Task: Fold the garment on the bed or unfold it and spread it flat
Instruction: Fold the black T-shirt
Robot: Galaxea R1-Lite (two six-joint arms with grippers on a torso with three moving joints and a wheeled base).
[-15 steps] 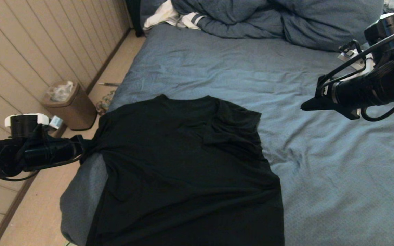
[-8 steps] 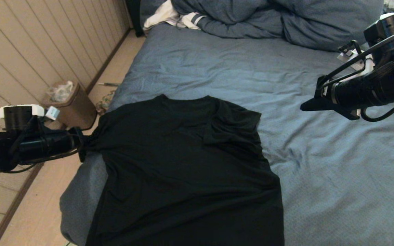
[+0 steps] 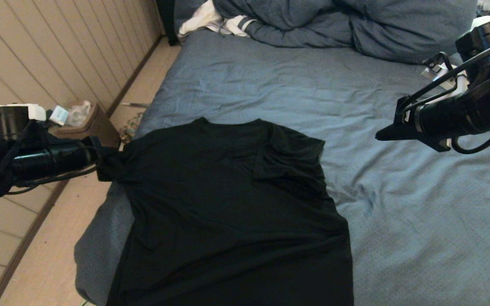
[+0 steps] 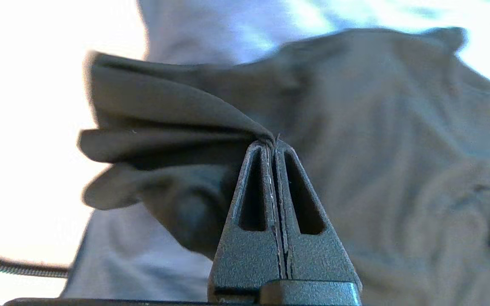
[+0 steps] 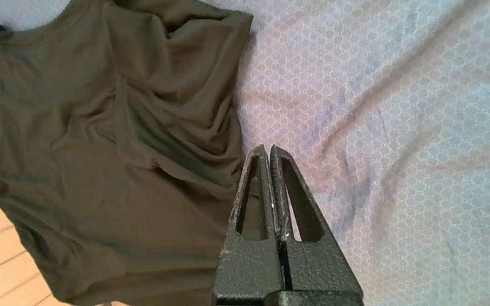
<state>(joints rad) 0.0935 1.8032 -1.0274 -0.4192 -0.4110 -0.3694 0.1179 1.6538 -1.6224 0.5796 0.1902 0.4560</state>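
The garment [image 3: 228, 204], a black T-shirt showing its plain side, lies on the near left part of the bed [image 3: 398, 221], its hem running off the near edge. Its right sleeve is folded in over the chest. My left gripper [image 3: 100, 163] is shut on the left sleeve [image 4: 164, 123] and holds it lifted beyond the bed's left edge. My right gripper [image 3: 377, 136] hangs shut and empty above bare sheet to the right of the garment [image 5: 100, 148], tips [image 5: 269, 147] near the folded sleeve.
A bulky blue duvet [image 3: 334, 21] and white striped clothing [image 3: 211, 19] lie at the head of the bed. A brown bin [image 3: 96, 125] stands on the wooden floor by the panelled wall, left of the bed.
My left gripper has risen with the sleeve, lifting it off the bed's edge. The right arm has hardly moved.
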